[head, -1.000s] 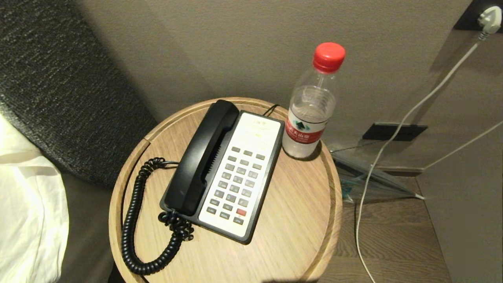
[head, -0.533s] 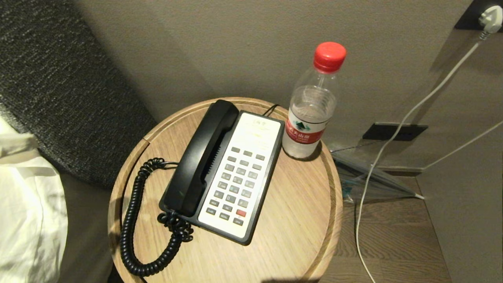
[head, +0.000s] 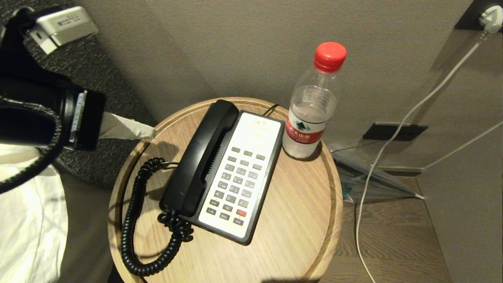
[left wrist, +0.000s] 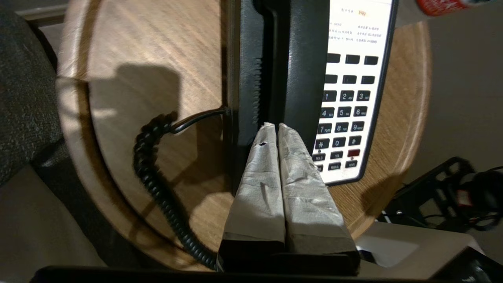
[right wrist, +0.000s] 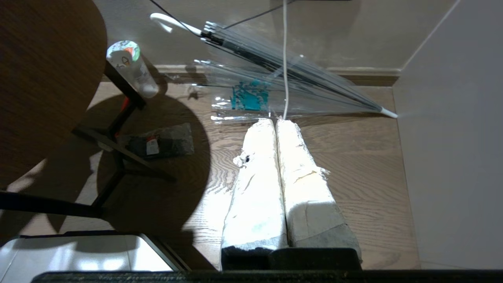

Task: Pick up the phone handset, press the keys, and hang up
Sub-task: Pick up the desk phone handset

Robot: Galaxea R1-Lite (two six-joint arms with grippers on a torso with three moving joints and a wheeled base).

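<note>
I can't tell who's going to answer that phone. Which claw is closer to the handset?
The left. The left claw is shut and hangs over the table, pointing at the handset. The right claw, also shut, points at the floor beside the table, by a folded umbrella.

I see a round wooden table point(head: 298, 220) against a beige wall point(head: 235, 47), wood floor point(head: 393, 243) to its right, dark headboard point(head: 90, 114) left.

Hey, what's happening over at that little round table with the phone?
A robot is about to use the phone. Its left gripper, fingers shut, hovers over the table's left edge, left of the phone handset, which lies in its cradle beside the keys on the round wooden table. Nothing is held. The right gripper hangs shut over the floor. A water bottle stands behind the phone.
</note>
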